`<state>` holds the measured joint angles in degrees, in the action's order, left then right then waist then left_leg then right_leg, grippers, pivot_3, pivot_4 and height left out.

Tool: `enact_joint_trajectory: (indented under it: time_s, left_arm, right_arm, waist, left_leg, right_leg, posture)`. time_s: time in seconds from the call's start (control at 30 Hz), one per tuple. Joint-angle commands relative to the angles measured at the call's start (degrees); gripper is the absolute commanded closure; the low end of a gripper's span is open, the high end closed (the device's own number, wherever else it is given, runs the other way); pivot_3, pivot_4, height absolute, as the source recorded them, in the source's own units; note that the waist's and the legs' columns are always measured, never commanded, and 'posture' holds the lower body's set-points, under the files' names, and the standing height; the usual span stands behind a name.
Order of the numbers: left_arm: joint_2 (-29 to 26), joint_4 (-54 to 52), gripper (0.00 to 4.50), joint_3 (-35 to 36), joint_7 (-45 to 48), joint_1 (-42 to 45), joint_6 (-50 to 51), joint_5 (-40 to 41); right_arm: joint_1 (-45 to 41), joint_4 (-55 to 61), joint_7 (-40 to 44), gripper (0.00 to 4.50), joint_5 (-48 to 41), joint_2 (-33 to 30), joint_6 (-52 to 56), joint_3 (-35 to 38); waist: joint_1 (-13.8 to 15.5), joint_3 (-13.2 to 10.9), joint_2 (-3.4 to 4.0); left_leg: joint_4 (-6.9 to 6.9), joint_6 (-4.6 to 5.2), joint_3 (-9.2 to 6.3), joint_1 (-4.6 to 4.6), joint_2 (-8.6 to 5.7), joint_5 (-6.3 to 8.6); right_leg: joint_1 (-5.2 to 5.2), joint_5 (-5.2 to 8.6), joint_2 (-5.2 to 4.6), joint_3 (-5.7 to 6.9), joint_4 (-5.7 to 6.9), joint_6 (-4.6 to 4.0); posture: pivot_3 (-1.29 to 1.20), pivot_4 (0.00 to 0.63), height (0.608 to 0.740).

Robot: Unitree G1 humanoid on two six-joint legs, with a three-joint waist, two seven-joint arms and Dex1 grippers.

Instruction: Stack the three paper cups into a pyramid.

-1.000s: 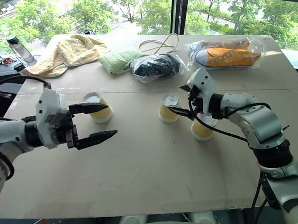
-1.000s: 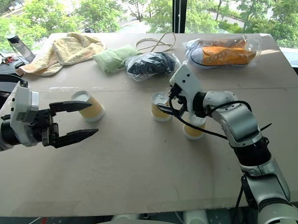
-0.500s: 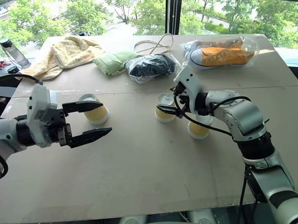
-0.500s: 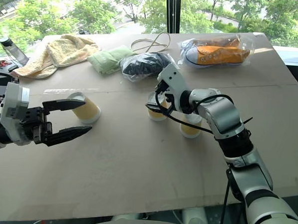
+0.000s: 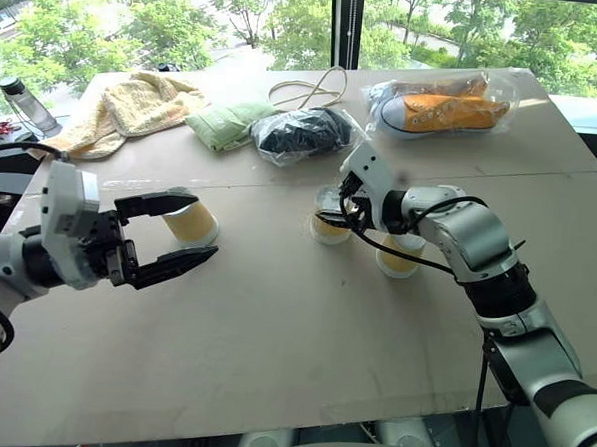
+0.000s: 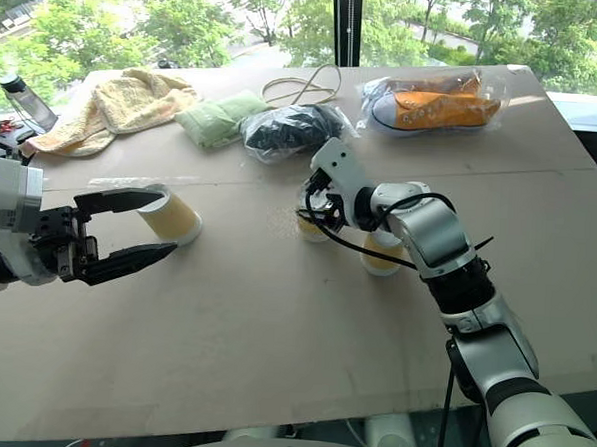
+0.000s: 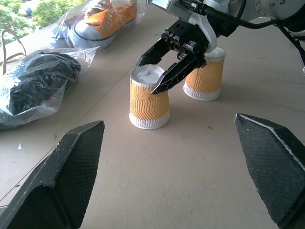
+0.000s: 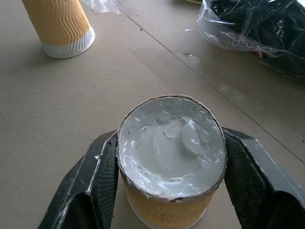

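Three yellow-orange paper cups stand upside down on the brown table (image 5: 273,322). The left cup (image 5: 198,226) is partly crossed by a finger of my left gripper (image 5: 204,227), which hangs open beside it with nothing between its fingers. My right gripper (image 5: 336,215) is shut on the middle cup (image 8: 171,143). Its two black fingers (image 8: 100,167) press against opposite sides near the cup's white base, and the cup still rests on the table. The third cup (image 7: 206,76) stands close by, behind the right wrist.
Along the far side of the table lie a yellow towel (image 5: 134,105), a green cloth (image 5: 229,122), a black bag in plastic (image 5: 308,132), a coiled cord (image 5: 311,84) and an orange shoe in plastic (image 5: 445,106). A bottle (image 5: 25,99) stands at the far left.
My right gripper has come down a little around the middle cup and its fingers have shut on it. The left gripper stays open and about where it was.
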<state>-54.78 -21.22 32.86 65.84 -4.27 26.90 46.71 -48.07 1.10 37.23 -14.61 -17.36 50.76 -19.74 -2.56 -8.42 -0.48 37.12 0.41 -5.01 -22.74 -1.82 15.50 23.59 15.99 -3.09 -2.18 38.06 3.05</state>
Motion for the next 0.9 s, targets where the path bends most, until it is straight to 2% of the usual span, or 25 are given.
enact_joint_trajectory:
  time_s: [0.03,0.27,0.67,0.7,0.73,0.77,0.9]
  left_arm:
    - [0.3,-0.8,0.00,1.9,0.3,0.0,-1.3,-0.2]
    - [0.8,-1.6,0.00,2.8,0.4,-1.5,-1.4,-0.6]
    - [1.3,-2.7,0.00,2.4,0.5,-2.7,-0.9,0.2]
    - [1.4,-2.7,0.00,2.4,0.5,-2.7,-0.9,0.2]
    - [1.4,-2.7,0.00,2.3,0.5,-2.7,-0.9,0.2]
    - [1.4,-2.7,0.00,2.2,0.6,-2.6,-0.9,0.3]
    - [1.2,-2.9,0.00,1.2,1.1,-1.6,-0.3,1.5]
  right_arm:
    - [-1.5,1.3,0.9,2.31,0.5,0.5,-1.9,0.1]
    - [-1.0,8.4,5.5,2.31,-1.8,0.8,-0.3,-2.4]
    - [0.3,10.7,6.1,2.31,-1.5,0.1,1.6,-5.9]
    - [0.3,10.7,6.0,1.25,-1.6,0.2,1.5,-5.6]
    - [0.3,10.8,5.9,0.81,-1.7,0.2,1.4,-5.4]
    - [0.2,11.2,6.0,0.16,-1.9,-0.1,1.5,-5.0]
    - [-0.9,14.5,6.7,0.06,-3.9,-3.5,3.9,-0.4]
  waist:
    - [0.0,0.0,0.00]
    - [0.0,0.0,0.00]
    - [0.0,0.0,-0.05]
    - [0.0,0.0,-0.05]
    - [0.0,0.0,-0.05]
    - [0.0,0.0,-0.05]
    - [0.1,0.0,-0.05]
  left_leg:
    - [0.00,0.00,0.00,0.00,0.00,0.00]
    - [0.00,0.00,0.00,0.00,0.01,0.00]
    - [0.07,0.00,-0.03,0.00,0.01,0.00]
    - [0.07,0.00,-0.03,0.00,0.01,0.00]
    - [0.07,0.00,-0.03,0.00,0.01,0.00]
    - [0.07,0.00,-0.03,0.00,0.01,0.00]
    - [0.07,0.00,-0.03,0.00,0.01,0.00]
  right_leg:
    - [0.00,0.00,0.00,0.00,0.00,0.00]
    - [0.02,0.00,0.00,-0.01,0.01,0.00]
    - [0.00,0.00,-0.01,-0.01,0.05,0.00]
    - [0.00,0.00,-0.01,-0.01,0.05,0.00]
    - [0.00,0.00,-0.01,-0.01,0.05,0.00]
    - [0.01,0.00,-0.01,-0.01,0.05,0.00]
    - [0.00,0.00,-0.01,-0.01,0.05,0.00]
  posture:
    - [0.00,0.150,0.740]
    - [0.00,0.150,0.740]
    - [0.00,0.150,0.740]
    - [0.00,0.150,0.740]
    - [0.00,0.150,0.740]
    - [0.00,0.150,0.740]
    - [0.00,0.150,0.740]
